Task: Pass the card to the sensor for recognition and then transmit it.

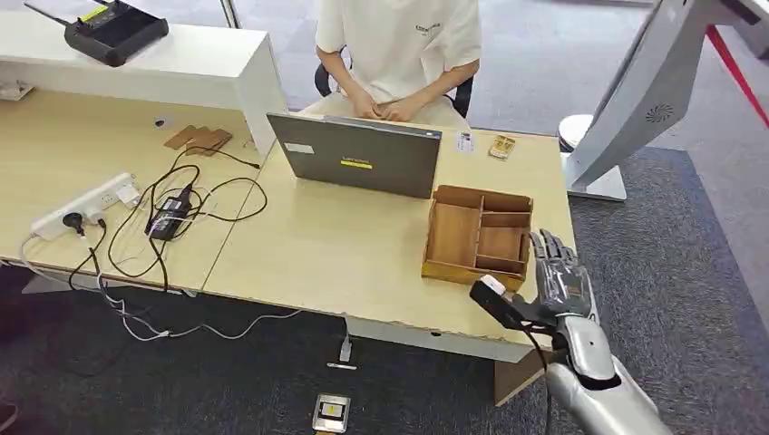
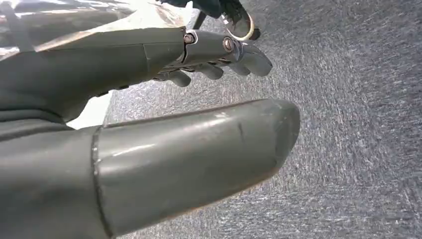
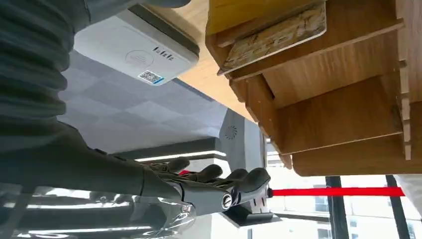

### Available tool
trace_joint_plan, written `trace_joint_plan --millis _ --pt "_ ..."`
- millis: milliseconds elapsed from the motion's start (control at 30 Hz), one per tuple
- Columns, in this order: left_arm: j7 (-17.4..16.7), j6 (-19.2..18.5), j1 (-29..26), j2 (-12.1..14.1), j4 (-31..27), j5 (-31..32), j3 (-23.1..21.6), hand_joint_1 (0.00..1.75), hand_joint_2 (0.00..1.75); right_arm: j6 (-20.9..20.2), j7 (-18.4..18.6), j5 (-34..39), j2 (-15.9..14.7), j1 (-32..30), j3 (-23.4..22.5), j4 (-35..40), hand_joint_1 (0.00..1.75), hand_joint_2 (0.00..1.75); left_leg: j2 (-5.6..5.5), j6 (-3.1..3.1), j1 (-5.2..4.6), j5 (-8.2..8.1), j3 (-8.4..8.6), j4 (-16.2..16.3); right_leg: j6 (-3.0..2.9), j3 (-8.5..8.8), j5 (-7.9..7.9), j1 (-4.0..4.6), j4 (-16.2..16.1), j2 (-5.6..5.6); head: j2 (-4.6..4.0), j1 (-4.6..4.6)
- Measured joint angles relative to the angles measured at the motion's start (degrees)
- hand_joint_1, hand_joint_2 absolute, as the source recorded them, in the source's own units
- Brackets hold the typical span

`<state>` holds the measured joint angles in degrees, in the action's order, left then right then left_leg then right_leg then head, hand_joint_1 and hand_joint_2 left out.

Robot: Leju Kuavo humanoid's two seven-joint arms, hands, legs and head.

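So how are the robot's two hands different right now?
The right hand is raised beside the wooden tray at the desk's edge; the left hand hangs low over grey carpet. The right hand's fingers stretch out straight, while the left's fingers curl slightly. Both hold nothing.

Desk (image 1: 345, 263); laptop (image 1: 358, 154); wooden tray (image 1: 478, 237); power strip (image 1: 86, 205).

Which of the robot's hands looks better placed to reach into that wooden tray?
The right hand. It is raised with fingers spread beside the wooden tray at the table's near edge. The left hand hangs over the carpet, empty.
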<state>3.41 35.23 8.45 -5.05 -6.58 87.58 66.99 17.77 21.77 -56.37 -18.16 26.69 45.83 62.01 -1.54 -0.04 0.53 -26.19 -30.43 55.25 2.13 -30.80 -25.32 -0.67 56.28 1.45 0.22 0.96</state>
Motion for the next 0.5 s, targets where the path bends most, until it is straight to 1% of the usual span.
trace_joint_plan --millis 200,500 --pt "0.3 0.0 0.0 0.0 0.0 0.0 -0.3 0.0 0.0 1.5 -1.4 0.2 0.6 0.7 -0.2 -2.3 0.0 1.75 0.0 0.0 0.0 0.0 0.0 0.0 0.0 0.01 0.0 0.0 0.0 0.0 0.0 0.0" --pt "0.3 0.0 0.0 0.0 0.0 0.0 -0.4 0.0 0.0 2.0 -2.6 0.5 2.1 2.1 -0.4 -5.6 0.0 1.75 0.0 0.0 0.0 0.0 0.01 0.0 0.0 0.01 0.0 0.0 0.0 0.0 0.0 0.0"
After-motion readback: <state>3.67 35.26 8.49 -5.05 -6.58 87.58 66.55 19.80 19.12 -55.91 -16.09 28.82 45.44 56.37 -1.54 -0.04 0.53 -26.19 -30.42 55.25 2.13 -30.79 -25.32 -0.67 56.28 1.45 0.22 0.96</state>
